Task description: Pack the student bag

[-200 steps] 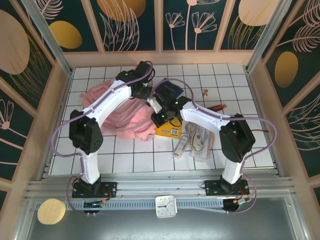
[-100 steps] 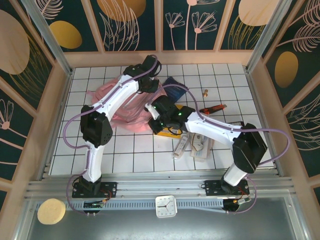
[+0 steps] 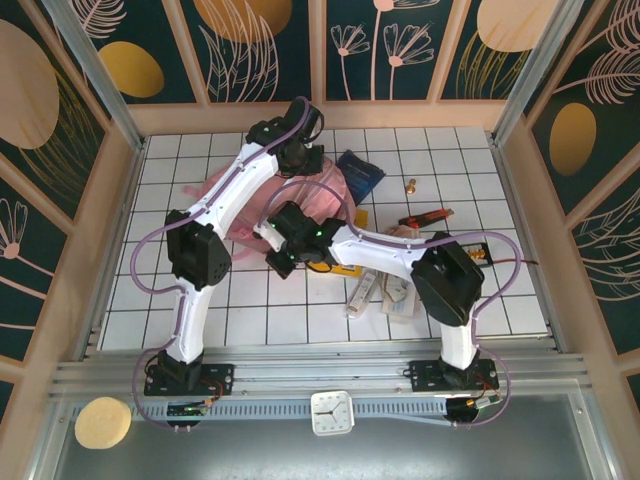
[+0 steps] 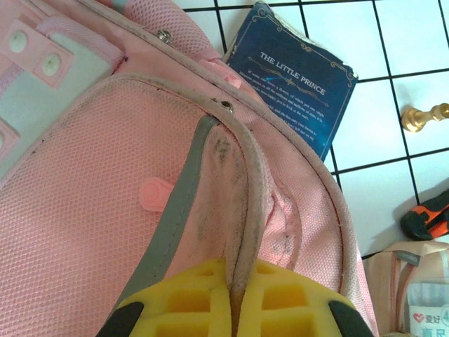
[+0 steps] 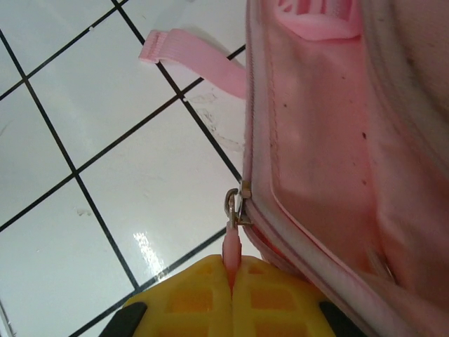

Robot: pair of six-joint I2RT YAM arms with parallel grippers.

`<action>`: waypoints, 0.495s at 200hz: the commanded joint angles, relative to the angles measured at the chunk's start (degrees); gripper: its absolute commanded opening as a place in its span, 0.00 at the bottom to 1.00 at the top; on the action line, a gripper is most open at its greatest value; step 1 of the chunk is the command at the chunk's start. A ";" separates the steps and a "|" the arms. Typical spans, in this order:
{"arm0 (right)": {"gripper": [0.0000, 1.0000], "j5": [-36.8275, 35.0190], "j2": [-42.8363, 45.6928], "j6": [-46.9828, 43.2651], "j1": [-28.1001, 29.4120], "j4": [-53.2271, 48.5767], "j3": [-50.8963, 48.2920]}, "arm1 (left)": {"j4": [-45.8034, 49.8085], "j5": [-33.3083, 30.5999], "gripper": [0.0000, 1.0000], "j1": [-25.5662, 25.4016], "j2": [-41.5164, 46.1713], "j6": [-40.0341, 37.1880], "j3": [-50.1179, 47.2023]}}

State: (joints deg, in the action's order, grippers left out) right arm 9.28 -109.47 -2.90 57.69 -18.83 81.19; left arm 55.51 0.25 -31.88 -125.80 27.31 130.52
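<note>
Big soft pink fabric backpack (image 4: pixel 84 210) flops on the far-left tabletop (image 3: pixel 450 150), light but shapeless, so grab trims: left jaws clenched on its rim, right jaws clamping the pink zip pull (image 5: pixel 232 247).

White arms (image 3: pixel 228 192), black joints (image 3: pixel 200 256), lilac cables (image 3: pixel 141 272), yellow pincers (image 4: pixel 230 281) (image 5: pixel 231 275).

light: bright, even | shadows: faint | glare: patch on white tiles (image 5: pixel 144 249) | focus: wrist views' bottom edge perhaps soft
</note>
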 commanded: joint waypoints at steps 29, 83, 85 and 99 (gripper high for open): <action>0.00 7.27 -6.83 -3.94 1.63 10.18 5.39 | -4.08 6.21 0.00 -0.47 -0.23 4.33 4.15; 0.00 6.58 -15.37 -1.92 -0.11 15.48 14.59 | -2.92 6.06 0.00 -0.47 0.63 4.89 3.51; 0.00 6.31 -15.23 -1.69 -0.12 15.84 14.25 | -2.83 5.90 0.00 -0.47 0.68 4.87 3.58; 0.00 3.65 -13.08 -1.80 -0.21 17.92 10.80 | -2.04 4.79 0.00 -0.38 0.93 4.10 4.33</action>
State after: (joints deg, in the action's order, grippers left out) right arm 12.03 -123.68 -5.13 57.19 -8.69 93.45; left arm 57.10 2.22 -31.09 -126.65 28.38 131.07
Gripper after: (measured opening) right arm 0.058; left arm 0.060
